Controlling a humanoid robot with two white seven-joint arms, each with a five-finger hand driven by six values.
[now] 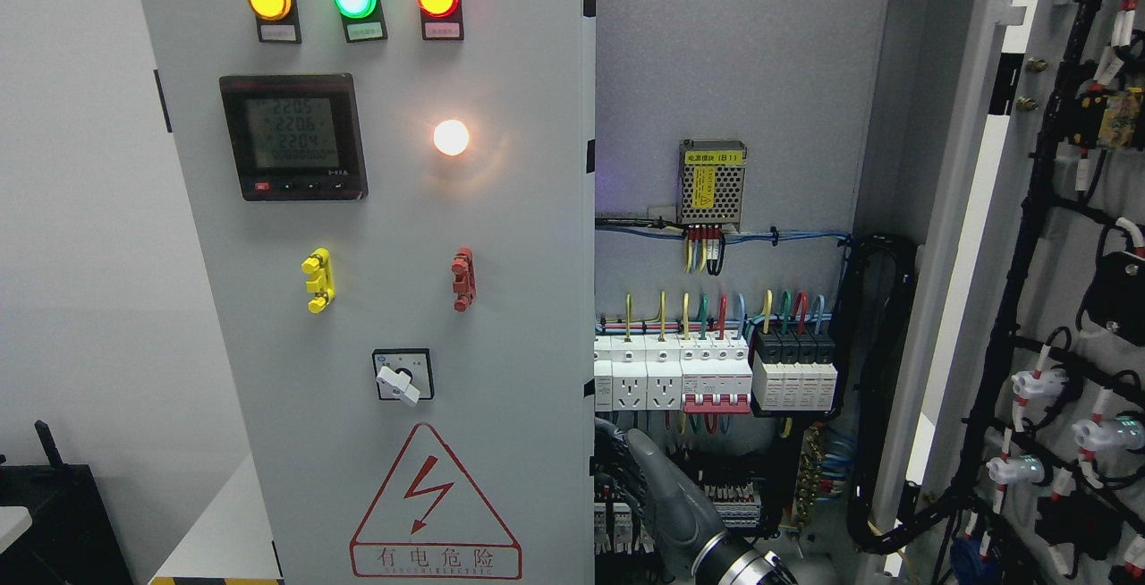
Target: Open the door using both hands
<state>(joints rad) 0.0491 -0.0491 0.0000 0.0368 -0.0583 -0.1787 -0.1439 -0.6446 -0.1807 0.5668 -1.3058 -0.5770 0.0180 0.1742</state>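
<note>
The right door (1055, 299) of the cabinet stands swung wide open at the picture's right, tall and upright, its wired inner face turned toward the camera. The left door (376, 281) is shut, facing forward with lamps, a meter and a warning triangle. One hand (666, 491) rises from the bottom edge just right of the middle, reaching up into the open cabinet below the breakers (716, 375); whether its fingers are apart or together cannot be told.
</note>
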